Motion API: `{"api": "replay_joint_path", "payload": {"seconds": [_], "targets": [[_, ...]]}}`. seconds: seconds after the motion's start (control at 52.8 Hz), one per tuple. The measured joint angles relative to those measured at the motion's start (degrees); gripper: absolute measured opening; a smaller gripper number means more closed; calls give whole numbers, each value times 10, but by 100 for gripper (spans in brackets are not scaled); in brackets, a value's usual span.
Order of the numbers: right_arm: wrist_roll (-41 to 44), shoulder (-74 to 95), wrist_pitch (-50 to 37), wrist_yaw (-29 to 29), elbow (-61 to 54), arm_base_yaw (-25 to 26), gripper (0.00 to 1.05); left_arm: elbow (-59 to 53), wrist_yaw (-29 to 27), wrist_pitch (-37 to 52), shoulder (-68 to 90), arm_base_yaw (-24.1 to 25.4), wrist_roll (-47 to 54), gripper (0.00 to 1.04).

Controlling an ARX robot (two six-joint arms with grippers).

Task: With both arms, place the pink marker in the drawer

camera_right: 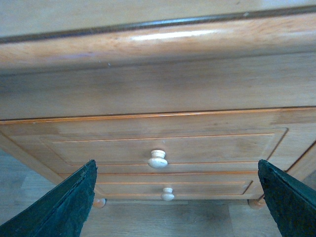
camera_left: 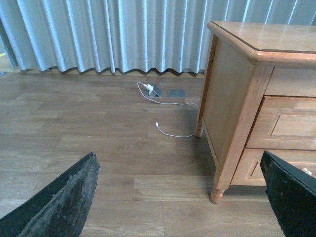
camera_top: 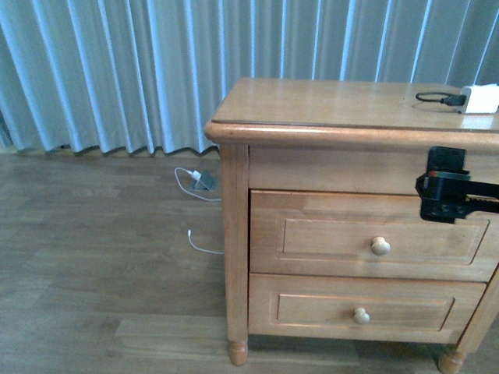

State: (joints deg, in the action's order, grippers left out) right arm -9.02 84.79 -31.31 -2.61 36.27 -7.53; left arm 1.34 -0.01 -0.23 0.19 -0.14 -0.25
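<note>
**A:** Right gripper first: you've got it up in front of the dresser, just above the top drawer, fingers spread wide, nothing between them. Right wrist view puts the knob about midway between the two fingers, still a way off. Looks lined up for a pull, my guess.

**B:** Drawer state?

**A:** Closed, flush with the dresser front. Lower drawer beneath it also closed, so don't mix up the two knobs. The upper one's yours.

**B:** Pink marker?

**A:** Not visible in any view. Can't tell you where it is. Nothing pink on the part of the dresser top that shows.

**B:** Left gripper?

**A:** Left gripper is out of the front view. Its wrist view looks past the dresser's left side toward the floor; fingers wide apart, empty. Probably parked clear so the right arm can open first.

**B:** Anything else around the dresser?

**A:** White box with a black cable on the dresser top, far right corner. White cable and a small adapter on the floor left of the dresser, curtain behind.

**B:** Progress?

**A:** Early, I'd say. You'd need to close in on the upper knob and keep level so the fingers don't scrape the panel.
</note>
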Motion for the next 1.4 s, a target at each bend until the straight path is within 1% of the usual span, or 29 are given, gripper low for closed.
{"api": "replay_joint_path", "payload": {"seconds": [0.095, 0.209, 0.398, 0.455, 0.531, 0.664, 0.72, 0.758, 0.796, 0.834, 1.005, 1.062, 1.081, 1.175, 1.403], "targets": [[-3, -76, 28, 16, -30, 12, 96, 0, 0, 0, 0, 0, 0, 99], [-5, -193, 92, 34, -78, 30, 96, 0, 0, 0, 0, 0, 0, 99], [-7, -414, 237, 110, -143, 94, 96, 0, 0, 0, 0, 0, 0, 99], [-5, -467, 280, 117, -156, 115, 96, 0, 0, 0, 0, 0, 0, 99], [-4, -489, 287, 116, -160, 124, 96, 0, 0, 0, 0, 0, 0, 99], [-4, -490, 287, 117, -160, 124, 96, 0, 0, 0, 0, 0, 0, 99], [30, -501, 199, 51, -195, 98, 86, 0, 0, 0, 0, 0, 0, 99], [48, -511, 150, 33, -219, 87, 80, 0, 0, 0, 0, 0, 0, 99], [60, -521, 123, 31, -235, 81, 73, 0, 0, 0, 0, 0, 0, 99], [67, -528, 116, 30, -243, 79, 67, 0, 0, 0, 0, 0, 0, 99], [82, -566, 115, 26, -282, 77, 35, 0, 0, 0, 0, 0, 0, 99], [84, -583, 119, 26, -295, 77, 21, 0, 0, 0, 0, 0, 0, 99], [84, -586, 120, 26, -296, 77, 19, 0, 0, 0, 0, 0, 0, 99], [86, -607, 128, 26, -309, 77, 2, 0, 0, 0, 0, 0, 0, 99], [88, -660, 158, 26, -331, 77, 1, 0, 0, 0, 0, 0, 0, 99]]}}
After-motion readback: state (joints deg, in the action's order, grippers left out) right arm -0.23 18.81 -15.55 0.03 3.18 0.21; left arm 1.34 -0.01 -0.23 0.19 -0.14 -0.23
